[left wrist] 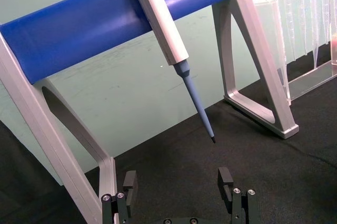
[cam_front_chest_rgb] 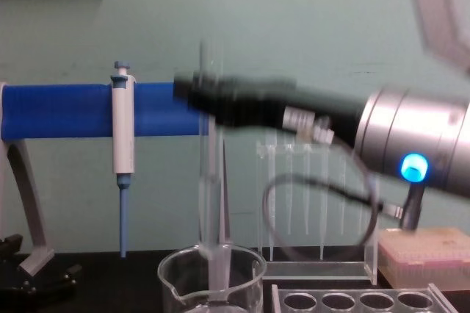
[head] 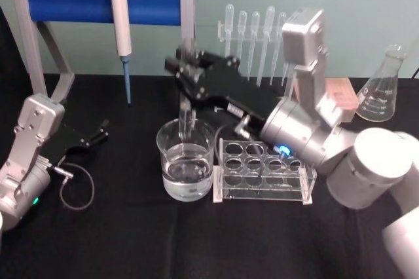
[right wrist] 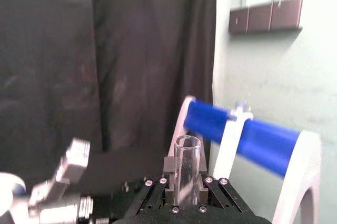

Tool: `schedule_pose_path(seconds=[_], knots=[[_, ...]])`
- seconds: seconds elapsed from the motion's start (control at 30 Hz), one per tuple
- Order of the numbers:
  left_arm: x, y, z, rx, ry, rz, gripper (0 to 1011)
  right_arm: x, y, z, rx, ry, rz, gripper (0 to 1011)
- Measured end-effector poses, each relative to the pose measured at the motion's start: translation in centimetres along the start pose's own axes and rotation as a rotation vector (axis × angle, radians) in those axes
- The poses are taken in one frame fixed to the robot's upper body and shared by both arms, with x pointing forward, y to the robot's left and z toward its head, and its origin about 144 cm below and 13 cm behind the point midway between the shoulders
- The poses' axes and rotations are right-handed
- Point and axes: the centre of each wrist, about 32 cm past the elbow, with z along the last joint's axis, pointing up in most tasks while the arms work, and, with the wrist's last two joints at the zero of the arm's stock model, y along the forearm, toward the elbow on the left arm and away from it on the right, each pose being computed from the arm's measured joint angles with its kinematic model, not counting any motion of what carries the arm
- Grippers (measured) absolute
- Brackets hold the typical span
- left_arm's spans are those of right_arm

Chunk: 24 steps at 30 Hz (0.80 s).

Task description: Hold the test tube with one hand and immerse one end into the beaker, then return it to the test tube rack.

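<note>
The test tube (head: 186, 112) stands upright, a clear glass tube, with my right gripper (head: 188, 69) shut on its upper part. Its lower end is inside the beaker (head: 186, 161), below the rim; I cannot tell whether it touches the clear liquid. From the chest, the test tube (cam_front_chest_rgb: 208, 181) drops from the right gripper (cam_front_chest_rgb: 197, 94) into the beaker (cam_front_chest_rgb: 213, 276). The right wrist view looks down on the test tube's open rim (right wrist: 188, 153) between the fingers of the right gripper (right wrist: 188, 182). My left gripper (head: 91, 138) rests open on the table at the far left, with its fingers (left wrist: 225, 179) apart.
A clear tube rack (head: 265, 171) stands right beside the beaker. Behind are a row of plastic droppers (head: 255, 37), a conical flask (head: 383, 89) and a pink box (head: 340, 95). A white-and-blue pipette (head: 120, 17) hangs on the blue-barred stand (head: 72, 0) at the back left.
</note>
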Motion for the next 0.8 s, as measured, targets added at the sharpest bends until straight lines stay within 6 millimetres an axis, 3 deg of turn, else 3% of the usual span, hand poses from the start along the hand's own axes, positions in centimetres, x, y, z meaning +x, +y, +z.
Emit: schedule_pose_path(seconds=[0.17,0.4,0.57,0.8], knots=[[0.0,0.0,0.0,0.0,0.0,0.0,1000,0.4,-0.9,3.1,0.046,-0.018,-0.015,224],[0.0,0.0,0.0,0.0,0.0,0.0,1000,0.4,-3.9,4.8,0.012,-0.04,-0.071,224],[0.0,0.0,0.0,0.0,0.0,0.0,1000,0.1,-7.0,4.2,-0.052,-0.047,-0.129,224],[0.0,0.0,0.0,0.0,0.0,0.0,1000,0.0,-8.7,2.3,-0.11,-0.062,-0.176,224]])
